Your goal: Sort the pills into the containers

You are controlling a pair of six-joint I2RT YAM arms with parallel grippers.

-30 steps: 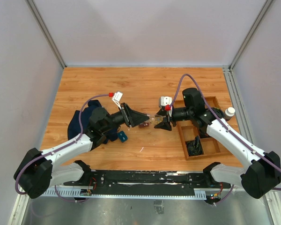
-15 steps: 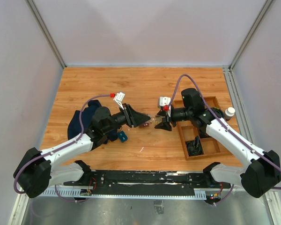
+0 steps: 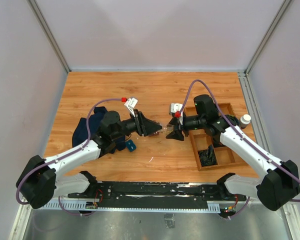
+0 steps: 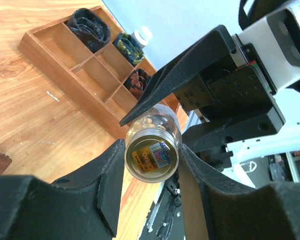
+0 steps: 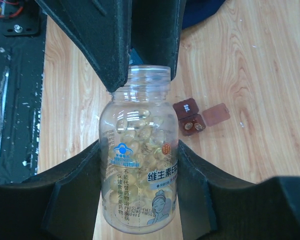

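Smooth, light, rigid pill bottle (image 5: pixel 140 190) is clamped by right gripper (image 5: pixel 140 150) at the body and left gripper (image 4: pixel 151 155) at the open neck; the open reddish-brown pill box (image 5: pixel 190 112), light and slide-prone, is seen below the jaws.

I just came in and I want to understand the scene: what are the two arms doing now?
Both arms hold one clear bottle of yellow pills between them, above the table. The right gripper is shut on its body, and the left gripper seems shut on its open neck; no cap is on it. The small reddish-brown box lies open on the table nearby, with a few pills inside.
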